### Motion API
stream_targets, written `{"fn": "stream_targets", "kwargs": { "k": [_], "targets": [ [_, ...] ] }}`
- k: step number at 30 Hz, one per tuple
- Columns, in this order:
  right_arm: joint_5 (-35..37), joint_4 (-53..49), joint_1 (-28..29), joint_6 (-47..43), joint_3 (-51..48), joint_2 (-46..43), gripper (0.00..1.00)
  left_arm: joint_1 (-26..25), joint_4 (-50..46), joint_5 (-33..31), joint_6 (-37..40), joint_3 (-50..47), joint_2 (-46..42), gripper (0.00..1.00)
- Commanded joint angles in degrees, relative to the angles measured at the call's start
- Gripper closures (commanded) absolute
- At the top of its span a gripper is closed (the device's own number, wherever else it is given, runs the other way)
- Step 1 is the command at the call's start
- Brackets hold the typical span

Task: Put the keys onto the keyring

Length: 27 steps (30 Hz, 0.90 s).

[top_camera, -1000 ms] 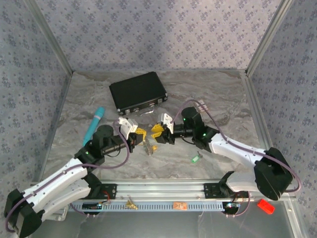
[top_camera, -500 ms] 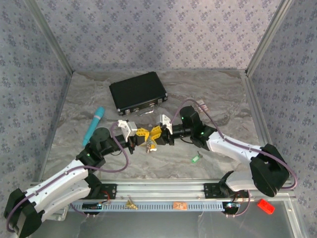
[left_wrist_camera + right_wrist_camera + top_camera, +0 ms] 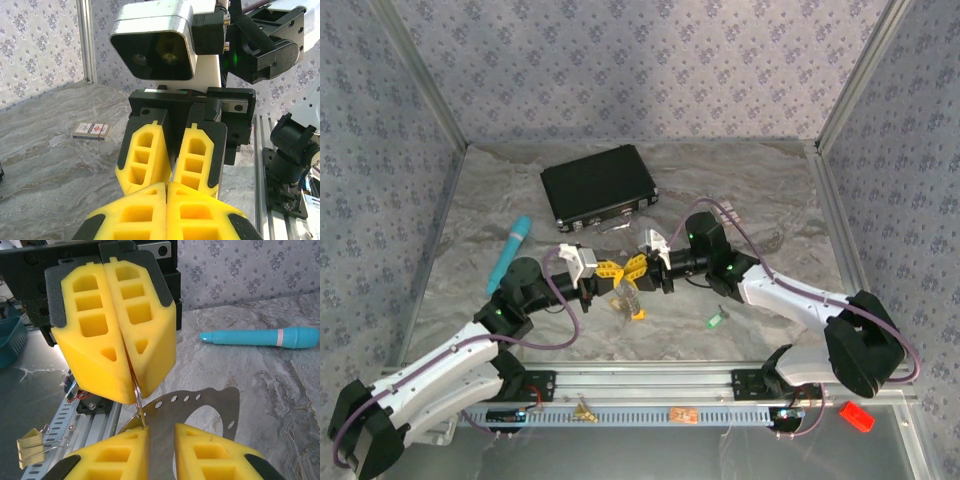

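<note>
My left gripper is shut on the keyring, a thin silvery wire that drops out from between its yellow fingers. A flat silver plate with small holes hangs from the wire. In the top view a yellow-headed key dangles below it. My right gripper meets the left one tip to tip, its fingers a narrow gap apart, with the plate showing through the gap. The wire's lower end touches its left fingertip. A green-headed key lies on the table to the right.
A black case sits at the back and a teal stick lies at the left. A white-and-pink card is behind the right arm. A gold binder clip rests on the front rail, and a red object lies at the front right.
The two grippers have closed the gap between them and now meet tip to tip. The hanging plate and yellow key have shifted slightly to the right.
</note>
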Motion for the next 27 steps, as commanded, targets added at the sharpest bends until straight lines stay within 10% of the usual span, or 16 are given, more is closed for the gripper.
{"fn": "stream_targets", "kwargs": {
  "k": [1,6,27],
  "targets": [
    [-1.5,0.1,-0.2,-0.4,1.2,-1.9,0.78,-0.4,4.5,1.0,1.3,0.0,0.1,1.0],
    [6.2,-4.3,-2.2,-3.5,-1.3,-4.5,0.7,-0.4,3.8,0.0,2.1,0.1,0.1,1.0],
    [0.2,0.6,1.1,1.0,0.5,-3.8,0.81,-0.6,5.6,2.7,1.8,0.1,1.4,1.0]
  ]
}}
